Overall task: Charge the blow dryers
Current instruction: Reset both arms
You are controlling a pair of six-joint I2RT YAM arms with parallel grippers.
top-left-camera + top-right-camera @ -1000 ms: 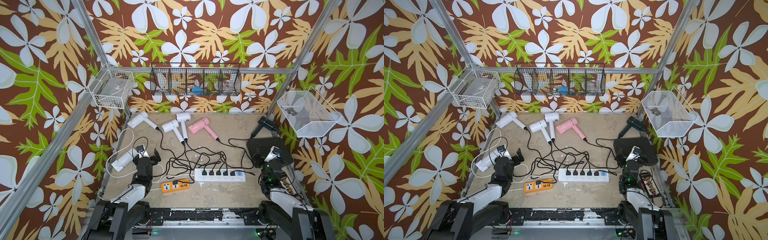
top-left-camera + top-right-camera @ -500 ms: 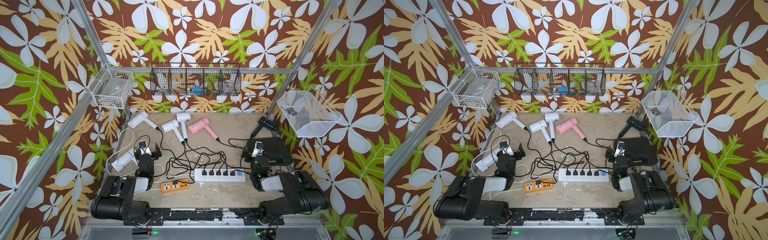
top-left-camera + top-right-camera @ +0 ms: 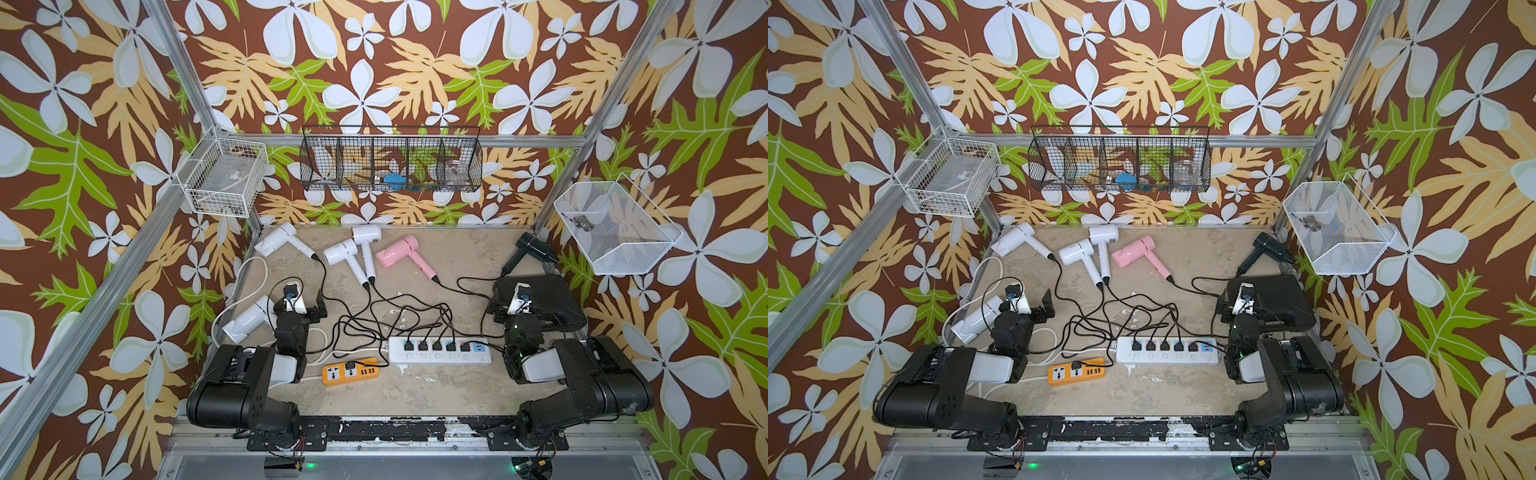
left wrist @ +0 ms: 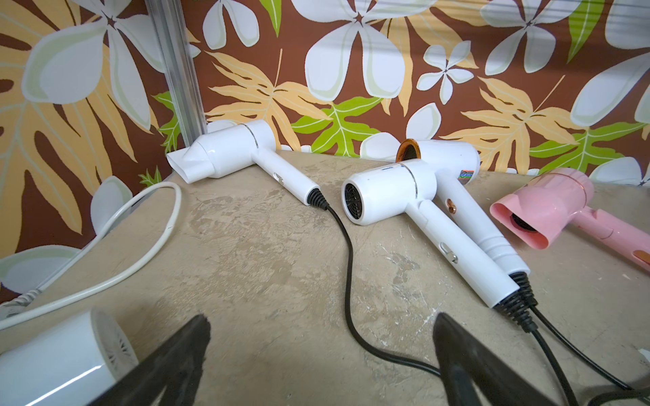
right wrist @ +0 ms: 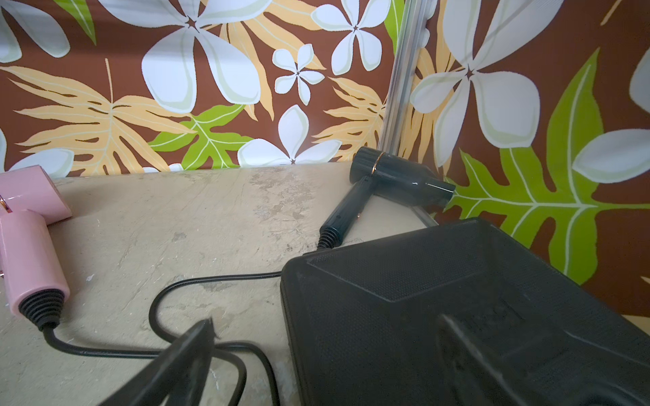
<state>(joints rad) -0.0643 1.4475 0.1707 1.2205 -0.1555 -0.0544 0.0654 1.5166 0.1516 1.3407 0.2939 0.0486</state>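
1. The left pincer (image 4: pixel 322 327) was released. Its two black fingers (image 4: pixel 183 351) stood wide apart, with only the bare surface (image 4: pixel 263 246) and a black cord (image 4: pixel 348 274) lying between them.
2. Just beside that pincer's outer finger lay a white blow dryer (image 4: pixel 59 355), its rear grille turned toward the pincer.
3. Ahead of the left pincer, by the back wall, lay three more. The nozzled white dryer (image 4: pixel 228 151) was at the corner post. The grille-faced white dryer (image 4: pixel 387 193) and the copper-rimmed white dryer (image 4: pixel 446 158) lay with their handles close side by side.
4. The pink dryer (image 3: pixel 397 251) lay ahead of the gap between the two pincers, nearer the left one.
5. The copper-rimmed dryer's barrel carried a small coloured sticker (image 4: pixel 467 174), but its print was too small to read.
6. The right pincer (image 5: pixel 327 323) was released too. One finger hung over a black case (image 5: pixel 457 298) and the other over a loop of cord (image 5: pixel 150 313).
7. Beyond the case, in the far corner ahead of the right pincer, lay the black dryer (image 5: pixel 397 175).
8. Between the pincers lay the long white power strip (image 3: pixel 440 356) with five black plugs (image 3: pixel 436 345) in a row.
9. Nearer the left pincer lay the orange power strip (image 3: pixel 332 373), holding one black plug (image 3: pixel 351 365).
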